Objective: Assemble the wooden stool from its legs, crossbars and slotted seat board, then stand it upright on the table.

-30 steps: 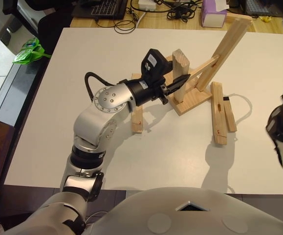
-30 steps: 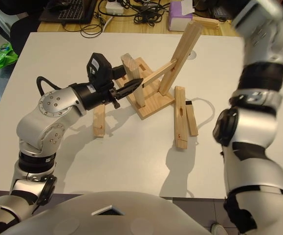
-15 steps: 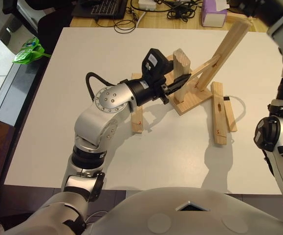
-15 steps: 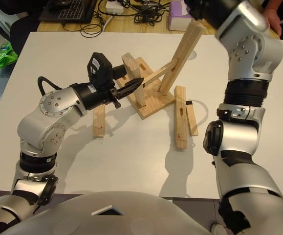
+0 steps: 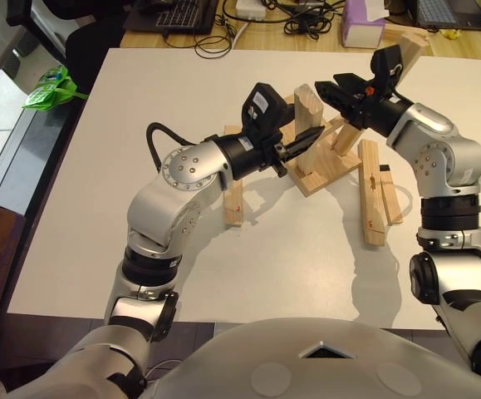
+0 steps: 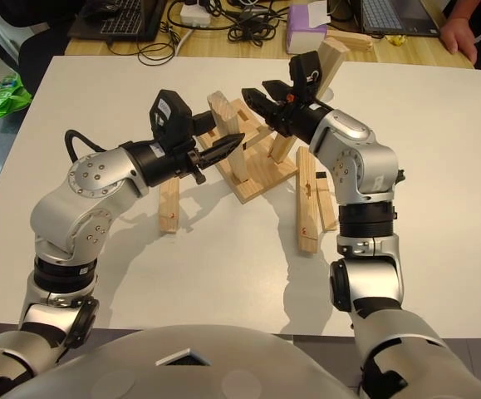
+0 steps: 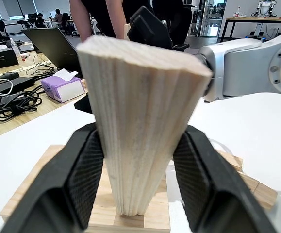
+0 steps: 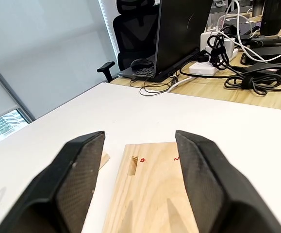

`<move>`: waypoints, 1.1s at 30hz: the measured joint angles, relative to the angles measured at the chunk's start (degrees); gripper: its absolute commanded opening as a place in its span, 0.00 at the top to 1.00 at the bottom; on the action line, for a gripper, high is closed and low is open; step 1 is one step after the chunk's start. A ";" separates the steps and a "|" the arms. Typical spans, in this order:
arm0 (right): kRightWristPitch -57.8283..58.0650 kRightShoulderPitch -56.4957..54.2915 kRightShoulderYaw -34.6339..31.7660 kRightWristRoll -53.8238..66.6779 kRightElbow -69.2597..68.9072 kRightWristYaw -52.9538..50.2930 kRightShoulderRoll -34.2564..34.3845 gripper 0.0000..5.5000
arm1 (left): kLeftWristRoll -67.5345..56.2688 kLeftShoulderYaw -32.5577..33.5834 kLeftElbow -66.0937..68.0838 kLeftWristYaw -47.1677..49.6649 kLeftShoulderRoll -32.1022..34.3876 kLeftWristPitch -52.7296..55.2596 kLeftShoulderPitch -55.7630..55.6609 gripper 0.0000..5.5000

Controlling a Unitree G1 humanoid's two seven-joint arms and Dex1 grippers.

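The slotted seat board (image 5: 330,169) lies flat mid-table. A short wooden leg (image 5: 308,112) stands upright in it, and my left gripper (image 5: 305,141) is shut on that leg, its black fingers (image 7: 84,179) pressed on both sides. A long leg (image 5: 350,133) leans up from the board toward the back right, joined to the short leg by a thin crossbar (image 5: 333,126). My right gripper (image 5: 333,86) hovers open above the board (image 8: 150,194), close to the short leg's top, holding nothing.
Two loose wooden pieces (image 5: 371,195) lie side by side right of the board, another (image 5: 233,202) under my left arm. A purple tissue box (image 5: 363,22), cables and a keyboard crowd the desk behind. The near half of the white table (image 5: 248,266) is bare.
My right arm has swung down from the right, bringing its open gripper over the board beside the short leg. The left arm and the wooden parts have not moved.
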 measured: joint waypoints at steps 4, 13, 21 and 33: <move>-1.58 -0.42 -0.61 -0.39 0.04 -1.55 1.44 0.51 | 0.01 -0.02 -0.06 0.32 -0.21 -0.11 0.00 0.62; -0.40 -3.99 -3.44 2.43 -12.35 -3.94 1.18 0.51 | 0.01 -0.01 -0.03 0.11 -0.02 -0.37 -0.02 0.62; -2.07 6.00 4.82 -2.45 -8.38 1.41 -1.37 0.51 | -0.01 -0.03 -0.02 -0.12 0.18 0.17 -0.03 0.62; -3.41 -3.00 -4.07 0.60 -8.91 -2.47 1.52 0.51 | -0.01 0.07 0.53 -0.50 0.05 -0.22 -0.60 0.62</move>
